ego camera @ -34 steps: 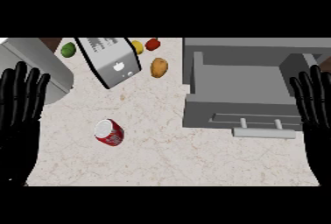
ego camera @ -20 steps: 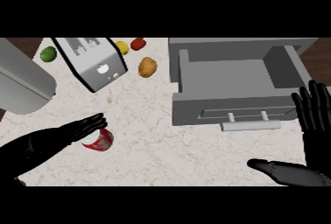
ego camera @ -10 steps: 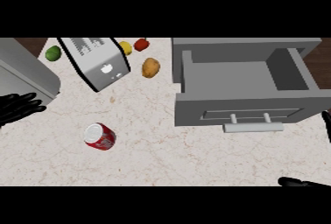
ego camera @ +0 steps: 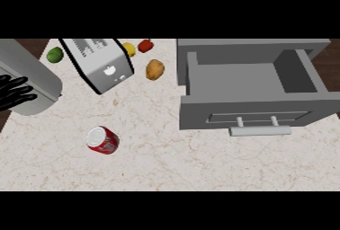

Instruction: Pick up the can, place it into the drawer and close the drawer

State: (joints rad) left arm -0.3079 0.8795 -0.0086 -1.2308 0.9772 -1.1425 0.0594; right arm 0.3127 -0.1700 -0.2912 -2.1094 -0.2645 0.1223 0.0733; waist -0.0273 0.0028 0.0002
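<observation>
While drawer (ego camera: 252, 81) gapes, can (ego camera: 103, 140) apart

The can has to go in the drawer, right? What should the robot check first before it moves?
1. Red can within sight, lying alone on the counter: ok.
2. Drawer pulled open: ok.
3. Drawer has room inside: ok, nothing visible in it.
4. Left hand free: ok, holding nothing, at the view's left edge.
5. Right hand ready: cannot tell, out of view.
6. Path from can to drawer clear: ok.

Can (ego camera: 103, 140) lying apart from open drawer (ego camera: 256, 92)
</observation>
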